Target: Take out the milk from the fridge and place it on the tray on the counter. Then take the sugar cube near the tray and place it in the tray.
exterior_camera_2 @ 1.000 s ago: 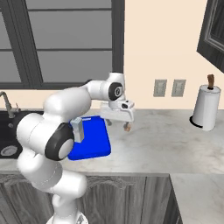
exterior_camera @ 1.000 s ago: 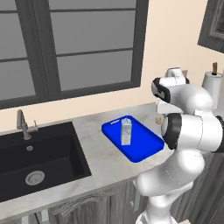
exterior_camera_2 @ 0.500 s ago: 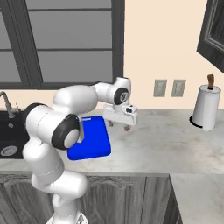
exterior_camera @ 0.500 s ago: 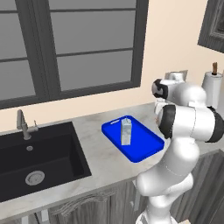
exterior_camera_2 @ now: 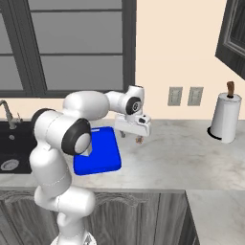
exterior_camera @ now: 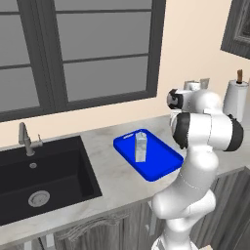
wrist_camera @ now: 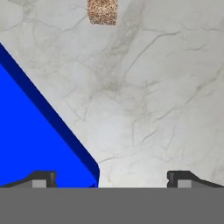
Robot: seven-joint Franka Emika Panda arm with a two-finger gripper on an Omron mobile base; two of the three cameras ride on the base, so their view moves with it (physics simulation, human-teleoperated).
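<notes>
Gripper (wrist_camera: 109,179) shifted; sugar cube (wrist_camera: 103,11) tan, speckled.

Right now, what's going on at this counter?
The milk already stands upright in the blue tray on the counter. The gripper hangs open and empty above the counter beside the tray, and the sugar cube lies on the stone just ahead of it, not yet picked up.

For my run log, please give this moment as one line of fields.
milk: upright in tray | sugar cube: on counter, outside tray | gripper: open, empty, above counter beside tray corner
</notes>
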